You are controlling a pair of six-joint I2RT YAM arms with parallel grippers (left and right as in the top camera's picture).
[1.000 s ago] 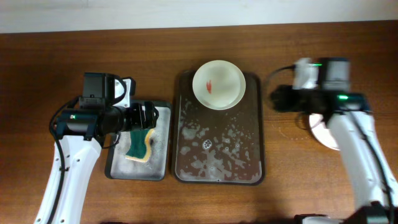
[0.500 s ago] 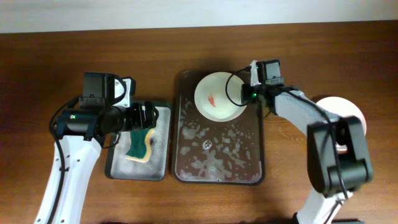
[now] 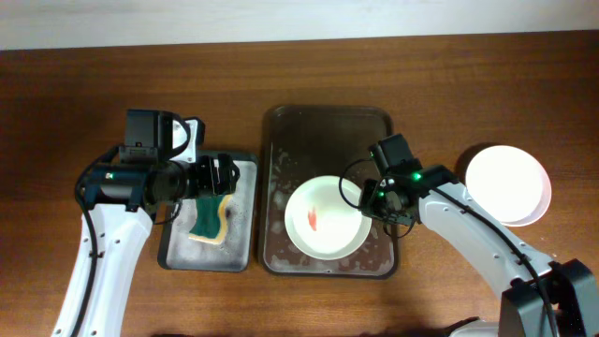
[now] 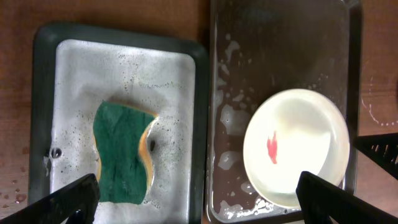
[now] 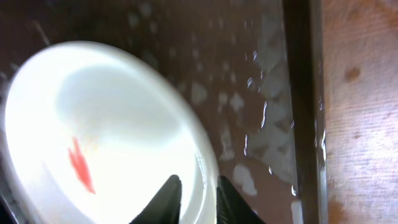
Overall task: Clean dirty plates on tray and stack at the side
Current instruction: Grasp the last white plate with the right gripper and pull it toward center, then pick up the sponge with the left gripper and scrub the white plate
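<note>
A pale plate [image 3: 326,217] with a red smear lies at the near end of the wet dark tray [image 3: 328,122]. My right gripper [image 3: 376,199] is shut on its right rim. In the right wrist view the fingers [image 5: 196,186] pinch the plate's rim [image 5: 112,124] above the tray floor [image 5: 261,50]. Two stacked plates [image 3: 506,183], white on top, sit on the table to the right. My left gripper [image 3: 220,178] is open and empty above the small tray; the left wrist view shows the plate [image 4: 295,146] and the tray [image 4: 280,37].
A green and yellow sponge [image 3: 208,220] lies in foam in a small black tray with a grey inside [image 3: 245,168], left of the big tray. Both show in the left wrist view: the sponge [image 4: 121,152] and the small tray [image 4: 124,68]. Foam patches cover the big tray's floor.
My right arm came from the stack on the right, took the plate's rim at the tray's far end and moved the plate to the near end. The left arm has not moved.
</note>
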